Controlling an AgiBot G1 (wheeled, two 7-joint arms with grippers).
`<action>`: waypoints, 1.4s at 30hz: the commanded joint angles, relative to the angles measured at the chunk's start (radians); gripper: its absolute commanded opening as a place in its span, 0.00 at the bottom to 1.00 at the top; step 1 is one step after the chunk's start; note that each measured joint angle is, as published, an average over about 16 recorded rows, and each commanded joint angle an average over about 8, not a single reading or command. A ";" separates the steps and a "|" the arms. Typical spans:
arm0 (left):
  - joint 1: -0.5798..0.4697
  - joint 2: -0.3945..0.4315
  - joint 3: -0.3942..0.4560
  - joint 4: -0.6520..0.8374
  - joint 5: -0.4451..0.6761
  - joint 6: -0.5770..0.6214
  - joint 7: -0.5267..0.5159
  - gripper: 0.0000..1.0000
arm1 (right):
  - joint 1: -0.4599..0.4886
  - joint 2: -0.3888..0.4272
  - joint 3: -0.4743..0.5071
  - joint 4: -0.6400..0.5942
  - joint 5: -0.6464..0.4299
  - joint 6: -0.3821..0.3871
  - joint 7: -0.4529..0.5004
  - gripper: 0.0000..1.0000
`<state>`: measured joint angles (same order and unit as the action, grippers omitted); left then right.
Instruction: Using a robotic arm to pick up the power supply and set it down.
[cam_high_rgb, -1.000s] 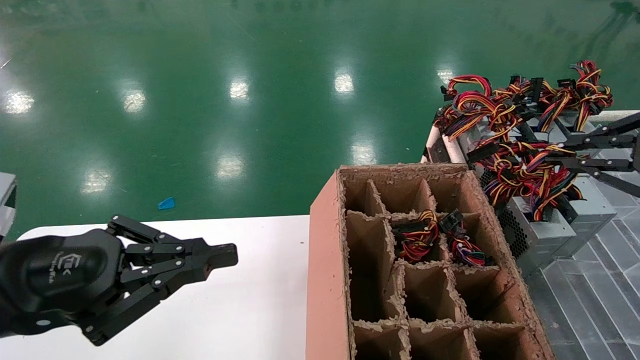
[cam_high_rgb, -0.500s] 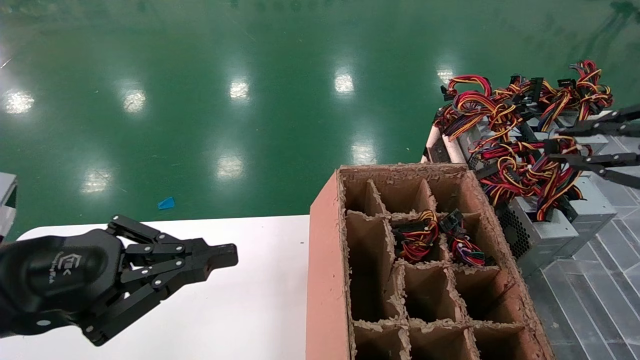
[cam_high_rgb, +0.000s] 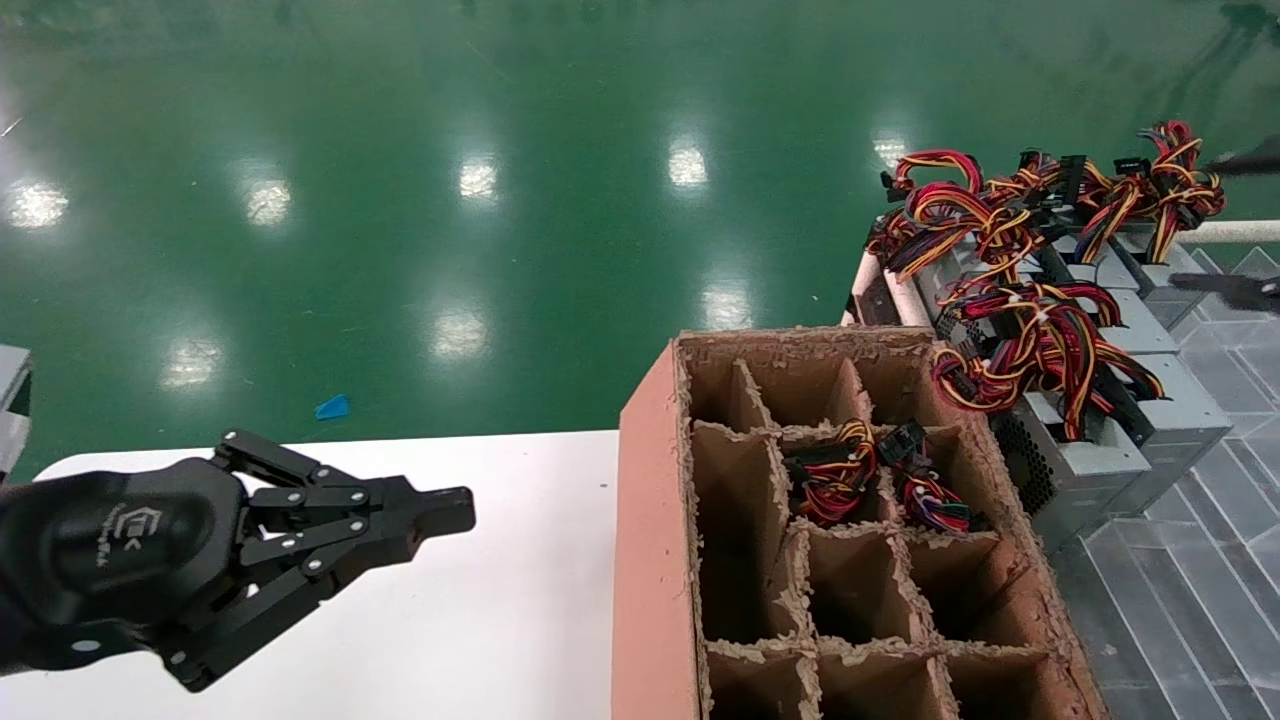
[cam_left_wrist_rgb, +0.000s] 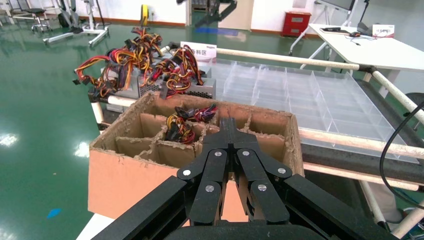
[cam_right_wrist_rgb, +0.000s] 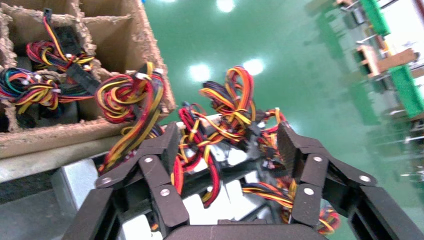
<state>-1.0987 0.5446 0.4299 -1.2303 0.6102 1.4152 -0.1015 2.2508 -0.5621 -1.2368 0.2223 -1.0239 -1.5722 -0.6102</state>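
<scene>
Green floor (cam_high_rgb: 400, 150), right gripper (cam_right_wrist_rgb: 227, 145) (jaws spread) above power supplies (cam_high_rgb: 1090, 440)

The power supply (cam_high_rgb: 1085, 455) is a grey metal box with perforated side, lying upright beside other units, touching them, its red, yellow, orange, black wire bundle (cam_high_rgb: 1035, 355) spilling over the top.

You look over a glossy green floor (cam_high_rgb: 400, 150) mirroring ceiling lights, with a white table (cam_high_rgb: 500, 600) near you.
</scene>
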 joint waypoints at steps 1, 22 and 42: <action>0.000 0.000 0.000 0.000 0.000 0.000 0.000 0.00 | 0.020 0.014 -0.003 0.013 0.000 0.000 -0.003 1.00; 0.000 0.000 0.000 0.000 0.000 0.000 0.000 0.86 | -0.380 -0.007 0.320 0.365 0.099 0.024 0.267 1.00; 0.000 0.000 0.000 0.000 0.000 0.000 0.000 1.00 | -0.788 -0.029 0.646 0.722 0.198 0.051 0.538 1.00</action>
<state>-1.0987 0.5446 0.4300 -1.2303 0.6102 1.4151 -0.1015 1.4640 -0.5907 -0.5915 0.9432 -0.8256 -1.5212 -0.0723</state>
